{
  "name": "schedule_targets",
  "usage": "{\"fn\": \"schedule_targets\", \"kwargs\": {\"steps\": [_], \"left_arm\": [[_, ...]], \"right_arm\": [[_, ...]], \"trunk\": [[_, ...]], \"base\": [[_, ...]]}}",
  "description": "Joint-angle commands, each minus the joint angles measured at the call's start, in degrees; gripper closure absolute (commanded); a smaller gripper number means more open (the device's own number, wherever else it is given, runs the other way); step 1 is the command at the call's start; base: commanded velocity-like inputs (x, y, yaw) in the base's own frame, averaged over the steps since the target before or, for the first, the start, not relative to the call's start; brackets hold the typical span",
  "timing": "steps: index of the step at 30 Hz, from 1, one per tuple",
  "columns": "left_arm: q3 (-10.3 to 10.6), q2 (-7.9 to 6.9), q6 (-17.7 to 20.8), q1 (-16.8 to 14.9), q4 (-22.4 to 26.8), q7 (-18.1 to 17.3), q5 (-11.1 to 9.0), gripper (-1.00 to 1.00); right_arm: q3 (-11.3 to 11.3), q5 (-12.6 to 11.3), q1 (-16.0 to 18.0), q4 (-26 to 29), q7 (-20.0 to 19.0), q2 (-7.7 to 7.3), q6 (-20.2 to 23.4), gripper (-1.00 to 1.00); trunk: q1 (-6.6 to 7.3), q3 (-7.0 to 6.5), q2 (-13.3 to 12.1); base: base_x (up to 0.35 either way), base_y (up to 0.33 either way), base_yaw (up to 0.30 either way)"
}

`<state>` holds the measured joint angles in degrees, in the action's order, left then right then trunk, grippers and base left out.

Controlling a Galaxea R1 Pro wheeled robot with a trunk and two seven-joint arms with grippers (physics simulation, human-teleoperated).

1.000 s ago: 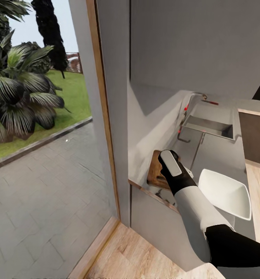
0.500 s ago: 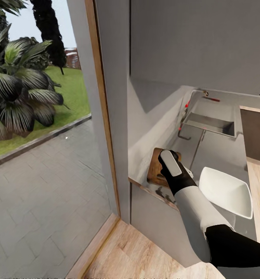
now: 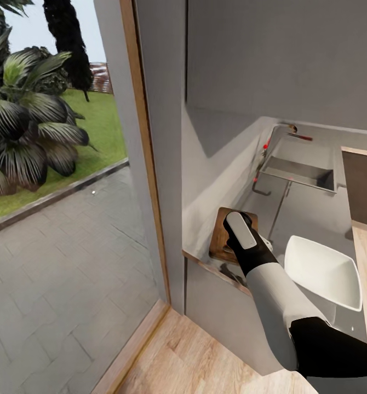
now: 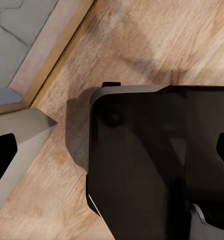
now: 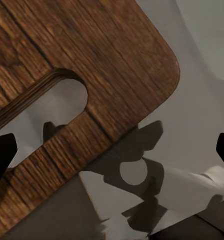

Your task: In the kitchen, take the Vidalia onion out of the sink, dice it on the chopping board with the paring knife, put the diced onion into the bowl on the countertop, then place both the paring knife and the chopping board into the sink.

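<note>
The dark-brown chopping board (image 3: 221, 239) lies at the near end of the grey countertop (image 3: 307, 216), against the wall. My right arm (image 3: 260, 262) reaches over it. In the right wrist view the board's slotted end (image 5: 91, 60) is close below my right gripper (image 5: 112, 152), which is open with nothing between its fingers. The white bowl (image 3: 323, 272) stands right of the arm. Farther back is the sink (image 3: 298, 172) with its chrome faucet (image 3: 279, 130). The Vidalia onion and the paring knife are hidden. My left gripper (image 4: 112, 150) is open, held above my dark base (image 4: 157, 165).
A grey wall pillar with a wooden door frame (image 3: 145, 164) stands left of the counter, with a paved yard and plants beyond. A brown cabinet (image 3: 364, 186) borders the counter at right. Wooden floor (image 3: 194, 355) lies below the counter's front.
The whole head view has shifted slightly, so the camera moved. My right arm keeps its place over the chopping board.
</note>
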<state>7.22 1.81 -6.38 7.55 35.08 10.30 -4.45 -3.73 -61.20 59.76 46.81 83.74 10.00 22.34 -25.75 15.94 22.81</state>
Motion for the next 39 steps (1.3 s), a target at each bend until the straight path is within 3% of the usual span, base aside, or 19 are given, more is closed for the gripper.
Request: {"fn": "schedule_targets", "kwargs": {"steps": [1, 12, 39], "left_arm": [[0.34, -0.05, -0.12, 0.01, 0.08, 0.43, -0.47, -1.00], [0.35, -0.05, -0.12, 0.03, 0.08, 0.43, -0.47, -1.00], [0.34, -0.05, -0.12, 0.03, 0.08, 0.43, -0.47, -1.00]], "right_arm": [[-0.05, -0.23, 0.03, 0.03, 0.30, 0.00, 0.60, -1.00], [-0.05, -0.19, 0.06, 0.03, 0.29, 0.00, 0.60, -1.00], [-0.05, -0.23, 0.07, -1.35, -0.22, 0.00, 0.55, -1.00]], "trunk": [[-0.04, 0.10, 0.10], [-0.04, 0.30, 0.10], [-0.04, 2.56, 0.10]], "base": [[0.005, 0.003, 0.000], [0.000, 0.000, 0.000], [0.000, 0.000, 0.000]]}}
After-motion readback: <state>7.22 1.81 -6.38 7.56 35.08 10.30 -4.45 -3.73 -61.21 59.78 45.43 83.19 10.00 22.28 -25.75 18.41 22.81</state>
